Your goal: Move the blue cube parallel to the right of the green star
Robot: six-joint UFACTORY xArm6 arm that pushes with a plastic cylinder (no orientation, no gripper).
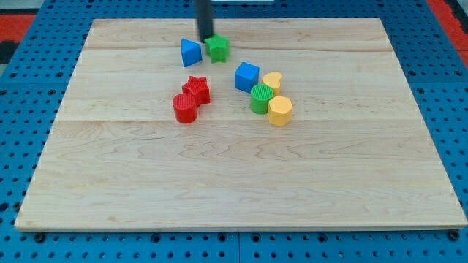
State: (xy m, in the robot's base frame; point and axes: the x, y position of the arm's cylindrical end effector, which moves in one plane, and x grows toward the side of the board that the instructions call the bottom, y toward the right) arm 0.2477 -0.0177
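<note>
The blue cube (246,76) sits on the wooden board (241,183) a little right of centre, in the upper half. The green star (217,48) lies up and to the left of the cube, near the view's top. My tip (206,37) is at the star's upper left edge, touching or almost touching it, between the star and a blue triangular block (191,52). The rod rises out of the top of the view.
A red star (197,89) and a red cylinder (186,107) lie left of the cube. A yellow heart (272,81), a green cylinder (261,98) and a yellow hexagon (280,110) cluster right below the cube. Blue pegboard surrounds the board.
</note>
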